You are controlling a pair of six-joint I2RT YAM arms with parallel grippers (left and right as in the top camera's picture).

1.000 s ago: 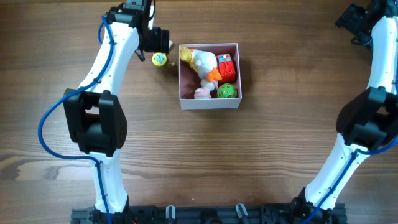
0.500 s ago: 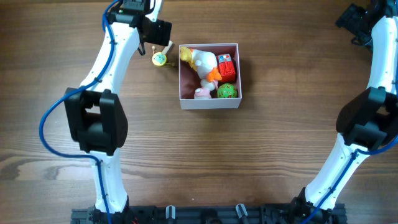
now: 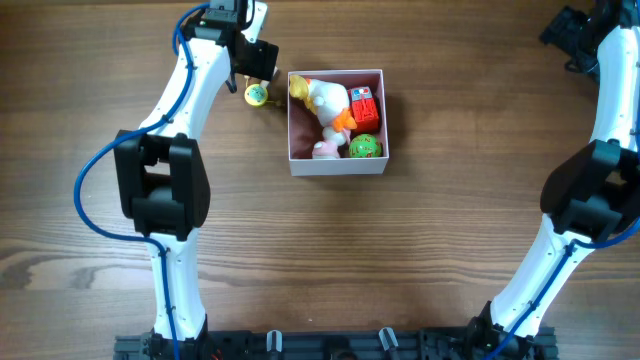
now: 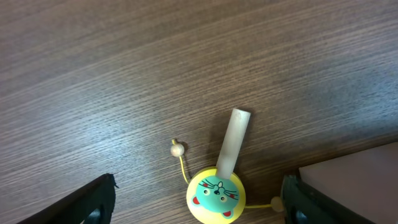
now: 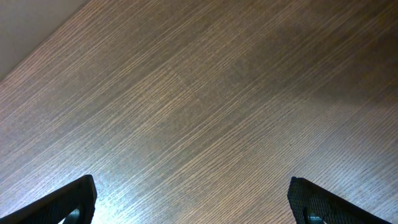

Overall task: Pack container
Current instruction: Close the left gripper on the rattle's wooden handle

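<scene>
The container (image 3: 336,164) is a square white-walled box with a pink inside, at the table's back middle. It holds a white and yellow plush duck (image 3: 322,97), a red block (image 3: 364,107), a green ball (image 3: 365,147) and a small pink toy (image 3: 325,150). A yellow rattle drum with a teal cat face (image 3: 257,95) lies on the table just left of the container; in the left wrist view (image 4: 216,194) its wooden handle points away. My left gripper (image 4: 198,202) is open, its fingers either side of the drum. My right gripper (image 5: 199,199) is open and empty at the far right.
The container's white corner (image 4: 354,180) shows at the right edge of the left wrist view, close to my right-hand finger. Bare wooden table lies under the right gripper.
My left gripper has shifted slightly back and right over the rattle drum. The drum, the container and the right arm have not moved.
</scene>
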